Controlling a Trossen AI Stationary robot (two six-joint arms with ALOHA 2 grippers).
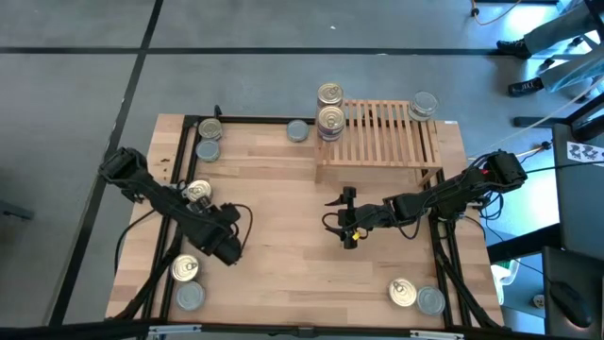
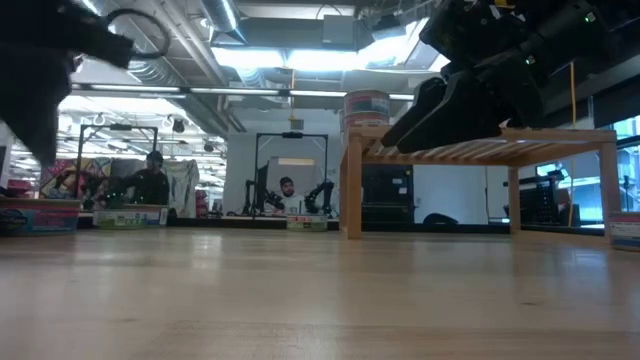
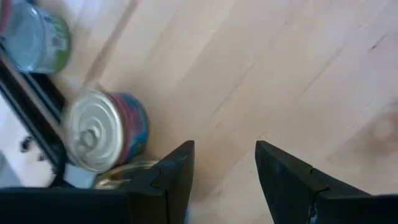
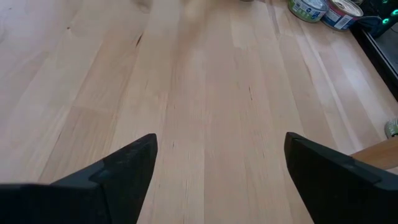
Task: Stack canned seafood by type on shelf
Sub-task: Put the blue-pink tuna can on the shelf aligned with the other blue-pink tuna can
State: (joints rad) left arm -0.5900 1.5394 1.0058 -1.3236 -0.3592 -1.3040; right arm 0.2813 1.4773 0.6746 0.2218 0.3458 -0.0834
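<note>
Tins (image 1: 329, 118) round, flat, gold-topped or grey.

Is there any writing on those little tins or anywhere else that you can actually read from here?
None can be read.
Tin with blue and red label: print too blurred.
Tin with green label: print too blurred.
Stacked tins on the shelf: labels too small.
Colourful boxes behind the table: lettering too small.

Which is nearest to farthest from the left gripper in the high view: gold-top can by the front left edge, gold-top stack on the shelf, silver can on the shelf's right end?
From the left gripper, over the table's left side:
1. Gold-top can, front left edge, just beside it.
2. Gold-top stack, left end of the shelf, far side of the table.
3. Silver can, shelf's right end, farthest.
</note>
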